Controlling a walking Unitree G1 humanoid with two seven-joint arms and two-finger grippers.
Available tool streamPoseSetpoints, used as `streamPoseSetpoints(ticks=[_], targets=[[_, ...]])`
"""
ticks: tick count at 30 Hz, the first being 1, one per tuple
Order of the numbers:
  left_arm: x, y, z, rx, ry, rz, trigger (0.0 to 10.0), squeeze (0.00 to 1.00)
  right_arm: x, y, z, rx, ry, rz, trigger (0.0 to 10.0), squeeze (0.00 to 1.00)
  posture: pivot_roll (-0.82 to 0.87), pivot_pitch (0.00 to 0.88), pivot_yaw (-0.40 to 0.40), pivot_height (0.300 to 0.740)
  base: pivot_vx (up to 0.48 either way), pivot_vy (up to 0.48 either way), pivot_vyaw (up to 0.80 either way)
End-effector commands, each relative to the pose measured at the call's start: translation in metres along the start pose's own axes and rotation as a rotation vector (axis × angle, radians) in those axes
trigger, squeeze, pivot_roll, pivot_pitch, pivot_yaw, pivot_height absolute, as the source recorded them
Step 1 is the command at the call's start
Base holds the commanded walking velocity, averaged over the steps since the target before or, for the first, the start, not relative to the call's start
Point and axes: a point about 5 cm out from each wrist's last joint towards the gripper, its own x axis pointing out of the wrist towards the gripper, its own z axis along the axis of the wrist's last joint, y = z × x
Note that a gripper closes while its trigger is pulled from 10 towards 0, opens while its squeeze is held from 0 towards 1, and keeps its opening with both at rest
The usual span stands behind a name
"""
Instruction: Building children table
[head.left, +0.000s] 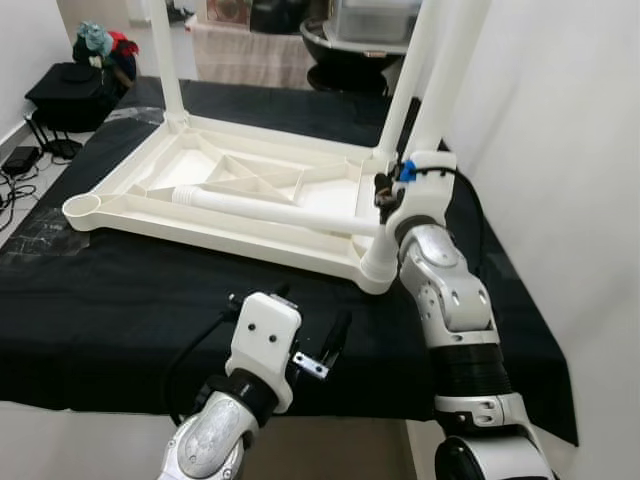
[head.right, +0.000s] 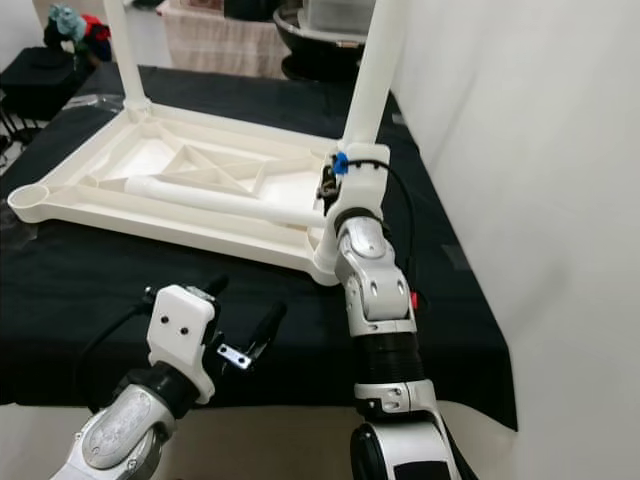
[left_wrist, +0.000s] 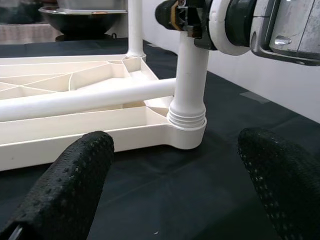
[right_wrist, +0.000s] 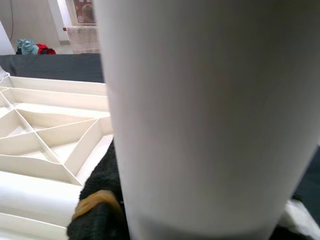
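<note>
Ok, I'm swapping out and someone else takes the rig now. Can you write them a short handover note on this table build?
Right gripper: shut on the near right leg, which stands upright in its corner socket.
Left gripper: open and empty, hovering low over the black cloth in front of the tabletop.
Tabletop: upside down on the cloth, ribs up.
Done: three legs stand in corners, the far left leg, the far right leg and the held one.
Left: the loose leg lies across the tabletop; the near left socket is empty. Whether the held leg is fully seated cannot be told.
</note>
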Motion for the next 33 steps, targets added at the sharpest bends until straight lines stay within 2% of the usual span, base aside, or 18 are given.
streamPoseSetpoints(ticks=[1, 2, 7, 8, 10, 11, 13, 15, 16, 19, 21, 24, 26, 27, 29, 30, 33], targets=[[0.000, -0.001, -0.005, 0.001, 0.020, 0.006, 10.0, 0.00, -0.003, 0.013, -0.013, 0.024, 0.039, 0.104, 10.0, 0.64, 0.05, 0.110, -0.125, 0.740, 0.000, 0.000, 0.00], [-0.001, -0.001, -0.005, -0.001, 0.021, 0.006, 10.0, 0.00, -0.003, 0.018, -0.011, 0.038, 0.019, 0.164, 10.0, 1.00, 0.05, 0.110, -0.127, 0.740, 0.000, 0.000, 0.00], [-0.001, -0.002, -0.005, -0.004, 0.021, 0.004, 10.0, 0.00, -0.002, 0.023, -0.005, 0.090, -0.010, 0.270, 10.0, 1.00, 0.05, 0.109, -0.126, 0.740, 0.000, 0.000, 0.00], [-0.001, -0.002, -0.005, -0.005, 0.020, 0.003, 10.0, 0.00, -0.001, 0.028, -0.002, 0.161, 0.021, 0.407, 10.0, 0.00, 0.06, 0.109, -0.127, 0.740, 0.000, 0.000, 0.00], [-0.001, -0.002, -0.005, -0.006, 0.020, 0.003, 10.0, 0.00, -0.001, 0.029, -0.002, 0.176, 0.032, 0.436, 10.0, 0.00, 0.06, 0.109, -0.127, 0.740, 0.000, 0.000, 0.00], [-0.001, -0.002, -0.005, -0.006, 0.020, 0.001, 10.0, 0.00, -0.010, 0.031, 0.001, 0.158, 0.053, 0.687, 10.0, 0.00, 0.06, 0.112, -0.124, 0.740, 0.000, 0.000, 0.00], [-0.001, -0.002, -0.005, -0.008, 0.019, -0.003, 10.0, 0.00, -0.029, 0.028, 0.002, 0.105, 0.095, 1.032, 10.0, 0.00, 0.05, 0.113, -0.124, 0.740, 0.000, 0.000, 0.00], [-0.001, -0.002, -0.005, -0.009, 0.019, -0.004, 10.0, 0.00, -0.041, 0.020, 0.002, 0.052, 0.107, 1.221, 10.0, 0.00, 0.05, 0.114, -0.123, 0.740, 0.000, 0.000, 0.00], [-0.001, -0.002, -0.005, -0.009, 0.019, -0.004, 10.0, 0.00, -0.041, 0.020, 0.002, 0.052, 0.107, 1.221, 10.0, 0.00, 0.05, 0.114, -0.123, 0.740, 0.000, 0.000, 0.00], [-0.001, -0.002, -0.004, -0.009, 0.017, -0.005, 10.0, 0.00, -0.048, 0.012, 0.001, 0.009, 0.113, 1.381, 10.0, 0.00, 0.05, 0.115, -0.124, 0.740, 0.000, 0.000, 0.00], [-0.001, -0.002, -0.004, -0.009, 0.016, -0.005, 10.0, 0.00, -0.049, 0.012, 0.001, 0.007, 0.112, 1.391, 10.0, 0.00, 0.05, 0.115, -0.124, 0.740, 0.000, 0.000, 0.00], [-0.001, -0.002, -0.004, -0.010, 0.016, -0.003, 10.0, 0.00, -0.041, 0.011, 0.004, 0.047, 0.116, 1.435, 10.0, 0.00, 0.06, 0.116, -0.123, 0.740, 0.000, 0.000, 0.00], [0.000, -0.002, -0.004, -0.008, 0.016, -0.001, 10.0, 0.00, -0.028, 0.013, 0.004, 0.051, 0.124, 1.427, 10.0, 0.00, 0.06, 0.119, -0.123, 0.740, 0.000, 0.000, 0.00], [0.000, -0.002, -0.004, -0.008, 0.015, -0.002, 10.0, 0.00, -0.023, 0.014, 0.003, 0.038, 0.126, 1.407, 4.4, 0.00, 0.07, 0.119, -0.124, 0.740, 0.000, 0.000, 0.00], [0.000, -0.002, -0.004, -0.008, 0.015, -0.002, 10.0, 0.00, -0.023, 0.014, 0.003, 0.038, 0.126, 1.407, 4.4, 0.00, 0.07, 0.119, -0.124, 0.740, 0.000, 0.000, 0.00], [0.000, -0.002, -0.003, -0.008, 0.014, -0.002, 10.0, 0.00, -0.017, 0.015, 0.004, 0.047, 0.113, 1.367, 0.0, 0.00, 0.07, 0.120, -0.125, 0.740, 0.000, 0.000, 0.00], [0.000, -0.002, -0.003, -0.009, 0.011, -0.003, 10.0, 0.00, -0.007, 0.015, 0.009, 0.070, 0.062, 1.296, 0.0, 0.00, 0.07, 0.123, -0.127, 0.740, 0.000, 0.000, 0.00]])
